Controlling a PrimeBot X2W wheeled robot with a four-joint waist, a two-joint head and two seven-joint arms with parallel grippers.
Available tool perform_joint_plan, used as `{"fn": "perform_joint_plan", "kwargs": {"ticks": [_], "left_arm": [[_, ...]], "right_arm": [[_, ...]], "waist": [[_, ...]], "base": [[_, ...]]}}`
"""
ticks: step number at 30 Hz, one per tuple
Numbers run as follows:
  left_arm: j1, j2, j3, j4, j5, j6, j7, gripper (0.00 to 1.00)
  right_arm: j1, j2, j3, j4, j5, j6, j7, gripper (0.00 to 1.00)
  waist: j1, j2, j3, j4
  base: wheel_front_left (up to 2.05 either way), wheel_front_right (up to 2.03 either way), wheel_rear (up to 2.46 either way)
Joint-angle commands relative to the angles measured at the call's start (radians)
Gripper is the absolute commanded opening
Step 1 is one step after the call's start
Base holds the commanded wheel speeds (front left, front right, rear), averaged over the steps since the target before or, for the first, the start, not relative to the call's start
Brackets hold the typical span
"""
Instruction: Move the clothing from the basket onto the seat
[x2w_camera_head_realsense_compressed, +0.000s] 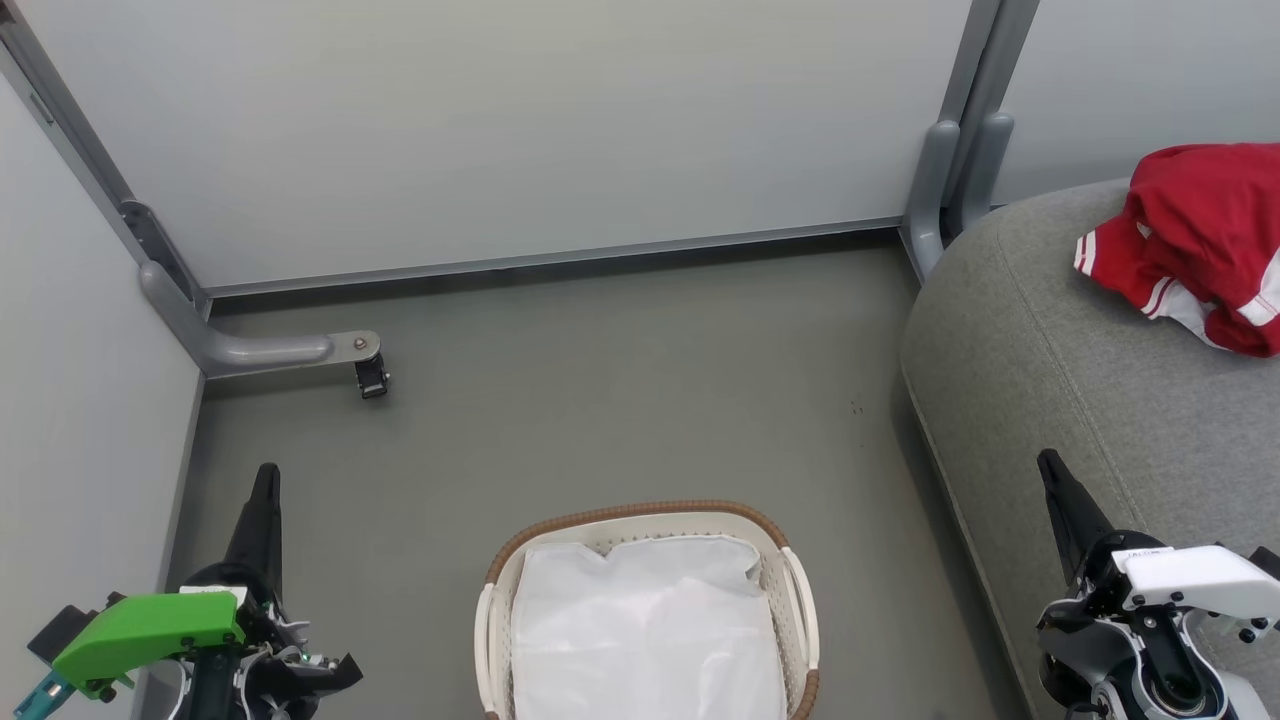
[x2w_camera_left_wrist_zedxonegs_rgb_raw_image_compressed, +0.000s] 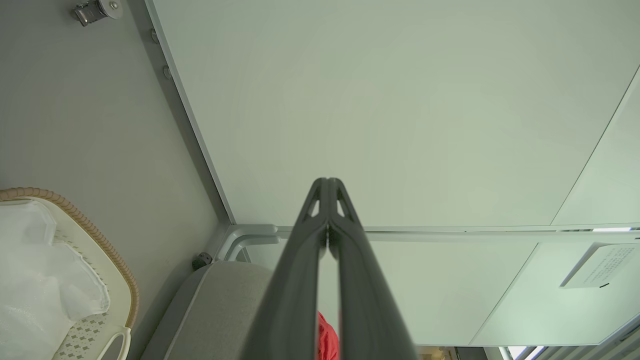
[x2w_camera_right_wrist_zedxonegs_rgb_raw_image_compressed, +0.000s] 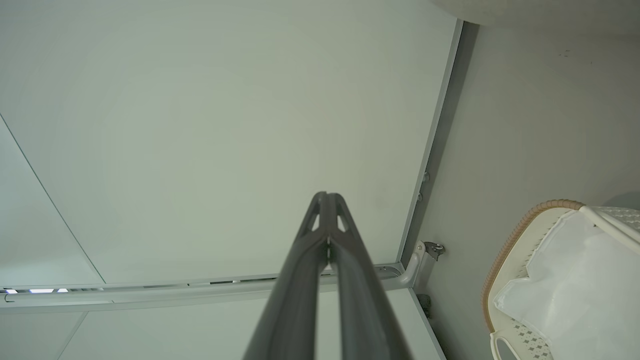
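Fingers (x2w_camera_left_wrist_zedxonegs_rgb_raw_image_compressed: 295, 290) of our left gripper (x2w_camera_head_realsense_compressed: 265, 485) were pressed together tip to tip and held nothing; the pair on our right gripper (x2w_camera_head_realsense_compressed: 1052, 475) met the same way, likewise empty; in the head view both pairs pointed upward, the left one over the floor (x2w_camera_head_realsense_compressed: 620, 400) at the lower left, the right one in front of the grey seat (x2w_camera_head_realsense_compressed: 1030, 340) at the lower right; between the two grippers, at the bottom centre, we saw the basket (x2w_camera_head_realsense_compressed: 640, 509) standing on the floor near the seat's edge, apart from both pairs of fingers; inside it lay a plain white liner cloth (x2w_camera_head_realsense_compressed: 645, 630), crumpled and covering most of the bottom; the clothing (x2w_camera_head_realsense_compressed: 1200, 230) lay bunched on the seat toward the far right, red with white stripes, partly cut off by the picture's edge, well apart from the basket and from both grippers; pale wall panels (x2w_camera_head_realsense_compressed: 500, 130) closed off the floor behind, and a small black castor (x2w_camera_head_realsense_compressed: 372, 380) stood under a grey frame foot by the left panel.
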Motion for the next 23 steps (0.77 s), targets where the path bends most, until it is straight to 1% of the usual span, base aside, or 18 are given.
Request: {"fn": "perform_joint_plan", "kwargs": {"ticks": [1,23], "left_arm": [[-0.010,0.000,0.002,-0.002,-0.003,-0.005,0.004,0.00],[-0.010,0.000,0.002,-0.002,-0.003,-0.005,0.004,0.00]], "right_arm": [[-0.007,-0.006,-0.002,-0.005,0.004,0.000,0.002,0.00],[-0.007,-0.006,-0.002,-0.005,0.004,0.000,0.002,0.00]], "waist": [[0.0000,0.0000,0.000,0.000],[0.0000,0.0000,0.000,0.000]], "base": [[0.00,0.00,0.00],[0.00,0.00,0.00]]}}
